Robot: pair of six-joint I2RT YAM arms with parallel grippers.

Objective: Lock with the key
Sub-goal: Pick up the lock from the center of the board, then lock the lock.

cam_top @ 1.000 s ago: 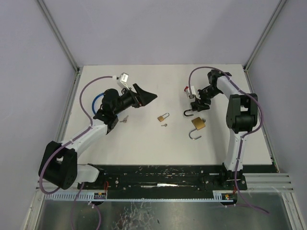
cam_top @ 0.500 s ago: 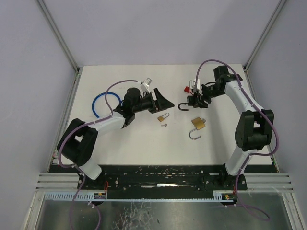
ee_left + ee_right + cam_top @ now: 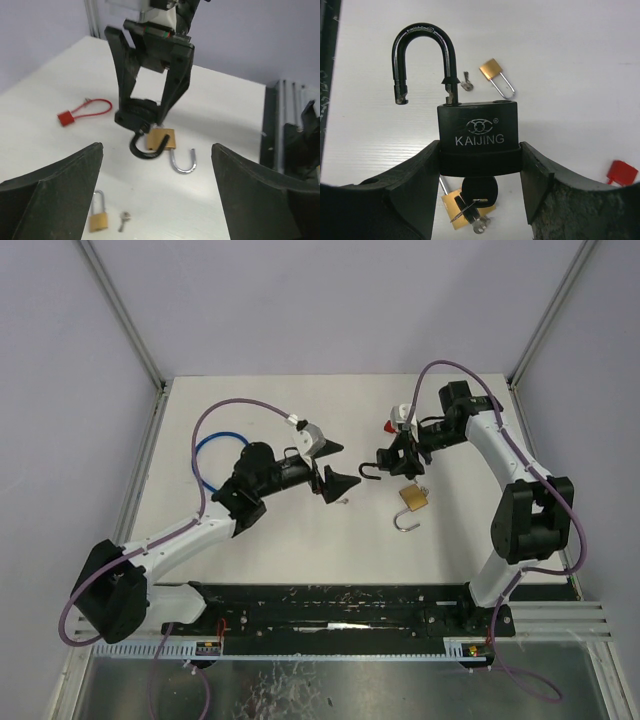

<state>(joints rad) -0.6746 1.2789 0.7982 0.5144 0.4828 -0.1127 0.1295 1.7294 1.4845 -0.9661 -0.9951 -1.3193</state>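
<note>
Black painted metal sits between my right gripper (image 3: 479, 165) fingers: they are clamped on the two narrow sides of the black padlock (image 3: 479, 137), which I hold off the table, right of centre and towards the far side. Its shackle (image 3: 422, 55) points left and slants down, with the free end clear of the body. The key (image 3: 479, 191) is seated in the face opposite the shackle, with spare keys hanging loose on a ring.

My left gripper (image 3: 335, 466) has its fingers wide apart and holds nothing. It faces the lock from the left, close by but not touching.

Assessment: the body looks dense, rigid and smooth, so it could slip or twist under a push. The present side grip looks sound. The shackle is stiff steel, best pressed at the crown of its bend. The key bow is thin and flat, best pinched across its faces.

On the table below lie a small brass padlock (image 3: 98, 217) with a small key (image 3: 123, 219) just beside it, a larger brass padlock (image 3: 414, 498) with its shackle open, and a red tag (image 3: 66, 118) further off.
</note>
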